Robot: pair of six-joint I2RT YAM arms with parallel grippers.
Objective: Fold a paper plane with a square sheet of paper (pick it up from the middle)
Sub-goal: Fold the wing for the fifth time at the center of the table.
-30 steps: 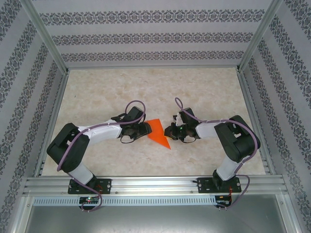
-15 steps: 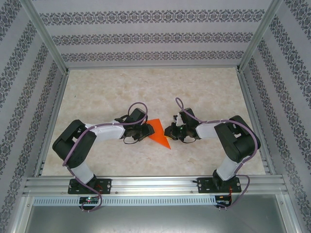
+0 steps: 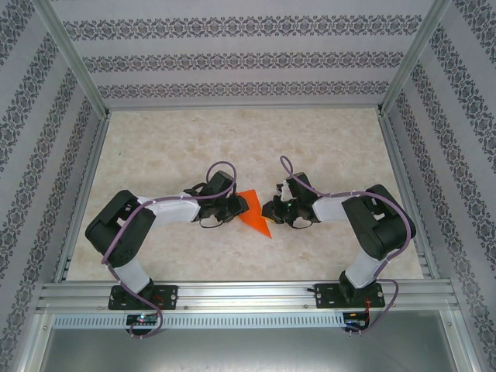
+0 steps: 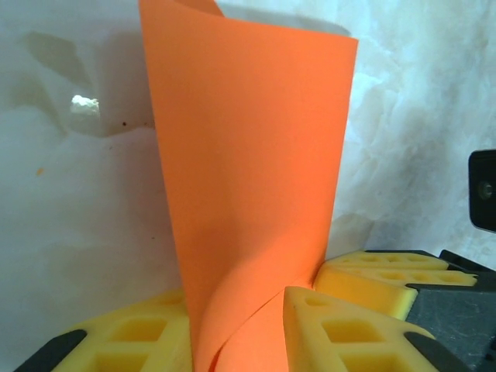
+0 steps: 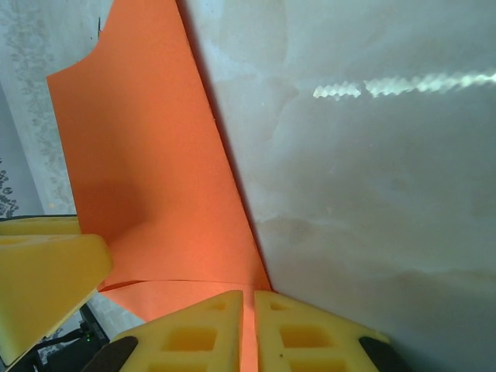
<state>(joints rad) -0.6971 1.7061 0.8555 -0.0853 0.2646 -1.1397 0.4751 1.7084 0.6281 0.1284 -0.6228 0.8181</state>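
The square sheet of paper (image 3: 254, 212) is bright orange and folded to a pointed triangle, lying on the table between both grippers. My right gripper (image 3: 271, 209) is shut on its edge, and the paper (image 5: 155, 178) runs as a thin strip between the nearly touching yellow fingers (image 5: 194, 333) of that gripper (image 5: 254, 298). My left gripper (image 3: 237, 208) stands partly open around a bowed, upright fold of the paper (image 4: 248, 155). This fold fills the gap of the left gripper (image 4: 236, 310) and touches its yellow fingers (image 4: 341, 333). The paper plane is still being folded.
The beige marble-patterned table (image 3: 232, 147) lies inside an aluminium frame with patterned walls (image 3: 248, 58). A finger of the right gripper (image 4: 387, 275) sits close behind the left one. A finger of the left gripper (image 5: 46, 271) shows at the left of the right wrist view.
The left arm has stretched a little to the right, bringing its gripper further onto the paper. The right arm and the paper have stayed in place.
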